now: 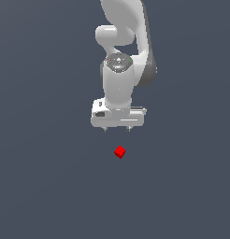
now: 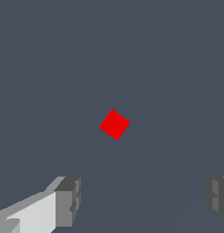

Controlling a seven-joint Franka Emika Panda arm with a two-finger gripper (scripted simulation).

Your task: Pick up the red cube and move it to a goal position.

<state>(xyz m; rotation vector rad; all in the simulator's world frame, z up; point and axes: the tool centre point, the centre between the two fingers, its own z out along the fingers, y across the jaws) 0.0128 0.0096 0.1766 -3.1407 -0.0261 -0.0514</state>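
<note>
The red cube point(image 1: 119, 151) is tiny and lies on the flat grey surface, turned at an angle. It also shows in the wrist view point(image 2: 114, 124). My white gripper point(image 1: 117, 129) hangs above the cube, clear of it, and in the exterior view the cube sits just below its fingertips. The fingers point(image 2: 68, 201) stand wide apart and hold nothing. In the wrist view the gripper point(image 2: 143, 200) frames bare surface, with the cube beyond the gap between the fingers.
The plain grey surface point(image 1: 46, 177) runs all around the cube. The white arm point(image 1: 124, 42) rises behind the gripper toward the top of the exterior view.
</note>
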